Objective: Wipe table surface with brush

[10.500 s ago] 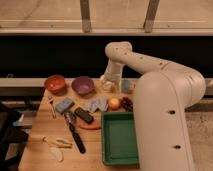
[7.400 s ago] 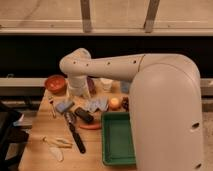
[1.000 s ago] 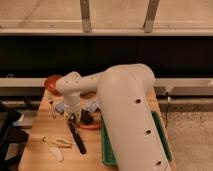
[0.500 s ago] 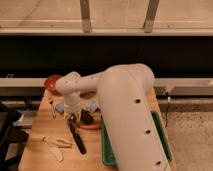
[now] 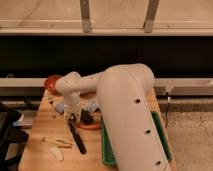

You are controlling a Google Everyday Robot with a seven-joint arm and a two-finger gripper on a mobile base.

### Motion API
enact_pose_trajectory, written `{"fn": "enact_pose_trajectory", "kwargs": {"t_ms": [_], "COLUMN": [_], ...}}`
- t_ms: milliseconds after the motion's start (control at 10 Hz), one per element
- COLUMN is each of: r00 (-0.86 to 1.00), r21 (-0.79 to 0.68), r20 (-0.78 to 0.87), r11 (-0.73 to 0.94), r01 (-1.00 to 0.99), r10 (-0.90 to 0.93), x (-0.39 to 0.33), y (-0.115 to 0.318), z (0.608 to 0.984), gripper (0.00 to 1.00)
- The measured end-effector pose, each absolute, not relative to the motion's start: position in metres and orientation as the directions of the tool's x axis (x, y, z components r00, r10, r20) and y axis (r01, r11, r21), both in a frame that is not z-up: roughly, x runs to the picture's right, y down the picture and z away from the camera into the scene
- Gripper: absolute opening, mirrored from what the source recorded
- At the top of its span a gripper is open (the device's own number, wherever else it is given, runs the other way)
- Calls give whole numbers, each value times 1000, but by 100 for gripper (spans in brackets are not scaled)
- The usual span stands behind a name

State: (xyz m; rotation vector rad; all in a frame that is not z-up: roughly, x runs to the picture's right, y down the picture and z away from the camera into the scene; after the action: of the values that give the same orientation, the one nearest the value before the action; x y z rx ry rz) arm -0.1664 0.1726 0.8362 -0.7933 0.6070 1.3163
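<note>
Right now gripper (image 5: 73,118) sits low over top end of brush (image 5: 78,138); it's shut, but can't tell if it's clamped on it. Brush lies flat on table surface (image 5: 37,161), slanting toward near edge, just left of green tray (image 5: 105,148). Prob. the pick-up step. Next: firm hold, then sweep head over bare wood.

This looks like a robot test room in an office building, perhaps a lab. A light wooden table surface (image 5: 37,157) stands by a long window wall (image 5: 117,12) with metal posts (image 5: 85,15), on a speckled floor (image 5: 192,125). The gripper (image 5: 73,118) hangs low over the table, at the upper end of the brush (image 5: 78,139).
</note>
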Motion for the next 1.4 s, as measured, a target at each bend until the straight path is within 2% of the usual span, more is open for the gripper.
{"fn": "enact_pose_trajectory", "kwargs": {"t_ms": [400,1000,1400], "r00": [169,169,226], "r21": [-161,-156,-227], "r20": [-777,-691,-732], "r11": [68,84,83], "r01": [-985,-984,-970], "r10": [607,703,643], "x": [-166,-165,-176], "y": [167,118,142], "z": [831,776,776], "gripper": [0,0,0]}}
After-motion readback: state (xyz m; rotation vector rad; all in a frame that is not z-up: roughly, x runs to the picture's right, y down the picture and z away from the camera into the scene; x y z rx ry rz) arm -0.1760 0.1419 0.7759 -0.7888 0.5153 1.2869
